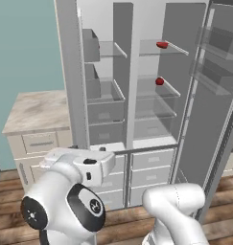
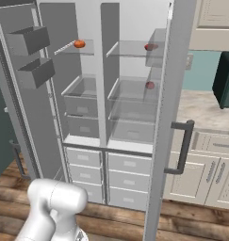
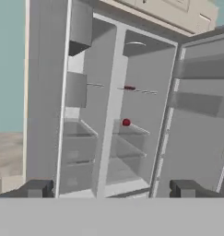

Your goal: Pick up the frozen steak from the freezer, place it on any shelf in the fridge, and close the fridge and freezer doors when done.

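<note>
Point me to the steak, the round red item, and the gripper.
frozen steak (image 1: 161, 45): left base view, middle of the flat red slab on the upper shelf.
round red item (image 1: 159, 81): left base view, centre of the ball.
gripper (image 3: 112, 188): hand view, midway between the open fingertips.

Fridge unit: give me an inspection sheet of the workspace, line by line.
Surface: brown plank floor; beige stone counter beside the unit.
Job's things: both tall grey doors stand open; flat red slab, likely the frozen steak, lies on the top shelf of the fridge half; clear glass fridge shelves also hold clutter.
Clutter: thick round red-orange item on the top freezer shelf; round red ball on the fridge shelf below the steak.
Claw: black two-finger claw open, empty, short of the unit.
Cables: nothing seen.
Surroundings: teal wall, cream cabinets.
</note>
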Controlling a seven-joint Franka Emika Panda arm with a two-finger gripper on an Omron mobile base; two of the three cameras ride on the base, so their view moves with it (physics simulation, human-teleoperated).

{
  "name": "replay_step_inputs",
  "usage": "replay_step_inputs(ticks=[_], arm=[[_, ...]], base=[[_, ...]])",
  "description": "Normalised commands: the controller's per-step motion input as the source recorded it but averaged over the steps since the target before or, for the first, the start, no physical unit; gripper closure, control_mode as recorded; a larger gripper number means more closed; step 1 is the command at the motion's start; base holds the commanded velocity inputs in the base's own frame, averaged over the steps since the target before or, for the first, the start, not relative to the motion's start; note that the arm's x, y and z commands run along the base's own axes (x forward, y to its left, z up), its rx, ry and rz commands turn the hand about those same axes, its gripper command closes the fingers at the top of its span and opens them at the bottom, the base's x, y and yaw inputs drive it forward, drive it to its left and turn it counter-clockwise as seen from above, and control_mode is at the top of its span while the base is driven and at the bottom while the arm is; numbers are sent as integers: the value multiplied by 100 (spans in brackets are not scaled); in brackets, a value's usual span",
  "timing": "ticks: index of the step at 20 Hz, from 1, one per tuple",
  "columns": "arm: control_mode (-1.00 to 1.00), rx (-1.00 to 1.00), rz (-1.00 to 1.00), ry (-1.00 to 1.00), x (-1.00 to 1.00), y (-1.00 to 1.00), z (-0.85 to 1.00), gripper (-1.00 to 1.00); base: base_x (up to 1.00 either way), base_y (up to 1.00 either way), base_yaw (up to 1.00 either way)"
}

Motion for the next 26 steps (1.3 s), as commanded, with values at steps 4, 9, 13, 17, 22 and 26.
replay_step_inputs(ticks=[4, 9, 13, 17, 22, 26], arm=[[-100, 2, -37, -16, 84, 100, -2, -100], [-100, -2, -35, -2, 95, 62, -10, -100], [-100, -3, -30, 0, 89, 48, -27, -100], [-100, -1, -22, 0, 100, 12, -23, -100], [-100, -1, -11, 0, 100, 0, -23, -100], [-100, 0, 0, 0, 85, -24, -14, -100]], base=[[0, 0, 0], [0, 0, 0], [0, 0, 0], [0, 0, 0], [0, 0, 0], [0, 0, 0]])
